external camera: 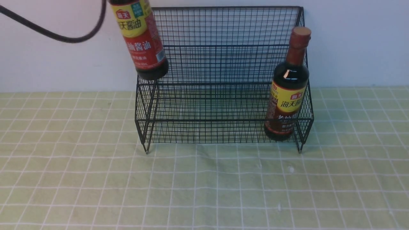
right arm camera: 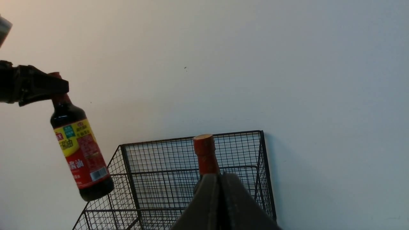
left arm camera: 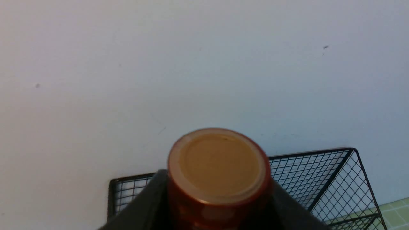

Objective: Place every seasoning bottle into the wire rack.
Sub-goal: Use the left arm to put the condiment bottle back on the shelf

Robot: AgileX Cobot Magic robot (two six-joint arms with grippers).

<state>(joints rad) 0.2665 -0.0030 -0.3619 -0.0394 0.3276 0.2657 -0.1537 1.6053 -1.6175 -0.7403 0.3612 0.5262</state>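
- The wire rack (external camera: pixel 223 48) stood on the green checked worktop (external camera: pixel 204 185), its tall back close against the pale wall (external camera: pixel 351 48).
- The browner-labelled bottle (external camera: pixel 289 95) stood upright at the right end of the rack. The front wires appeared to cross its lower label, so it was judged to be resting inside the lower tier. This bottle counted as placed.
- The red-labelled bottle (external camera: pixel 140 38) hung in the air over the left end of the rack, clear of the worktop. It was tilted, with its base swung toward the rack's middle, and that base was level with the upper part of the left side wall. Whether the base touched the wire could not be told.
- The left pincer (right arm camera: pixel 54 88) was closed on the neck of the red-labelled bottle, just under the cap. In the left wrist view its dark fingers (left arm camera: pixel 143 204) flanked the neck on both sides, below the tan cap top.
- The right pincer (right arm camera: pixel 219 179) was fully closed with its fingers pressed together. It held nothing and sat back from the browner-labelled bottle, apart from it.
- Progress was judged at roughly the halfway mark: one bottle in, one carried above the rack but not yet set down.
- Work left: lower the red-labelled bottle onto a tier at the left end, bring it upright, and release the neck.
- Point of care: with the bottle tilted, its base could catch the side mesh on the descent.
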